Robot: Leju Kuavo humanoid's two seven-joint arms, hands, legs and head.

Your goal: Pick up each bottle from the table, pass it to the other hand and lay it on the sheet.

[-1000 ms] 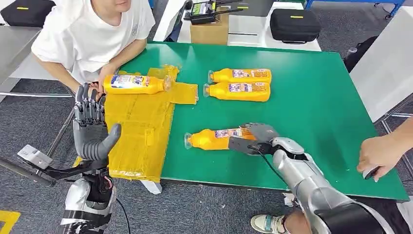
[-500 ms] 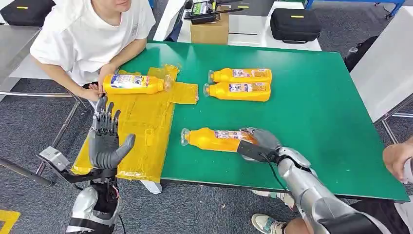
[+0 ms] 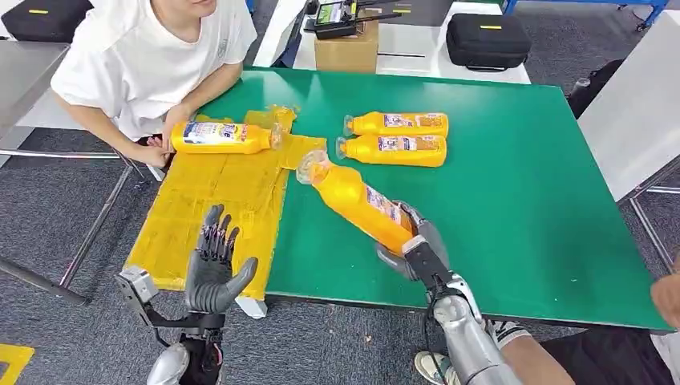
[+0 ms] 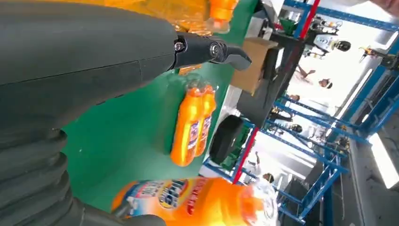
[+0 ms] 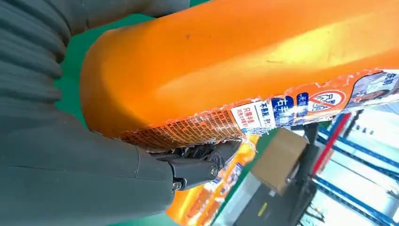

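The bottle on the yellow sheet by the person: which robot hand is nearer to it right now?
Left. The left robot hand, open, hovers by the sheet's near edge, with sheet between it and that bottle. The right robot hand sits farther off over the green table, gripping another bottle.

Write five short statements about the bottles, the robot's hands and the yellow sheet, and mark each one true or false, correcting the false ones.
1. The right hand holds an orange bottle by its base end. True.
2. The left hand grips a bottle. False: it holds nothing, fingers apart.
3. Two bottles lie side by side on the green table. True.
4. The yellow sheet carries no bottle. False: one bottle lies at its far end, a person's hand touching it.
5. The held bottle lies flat on the table. False: it is tilted, cap end raised towards the sheet.
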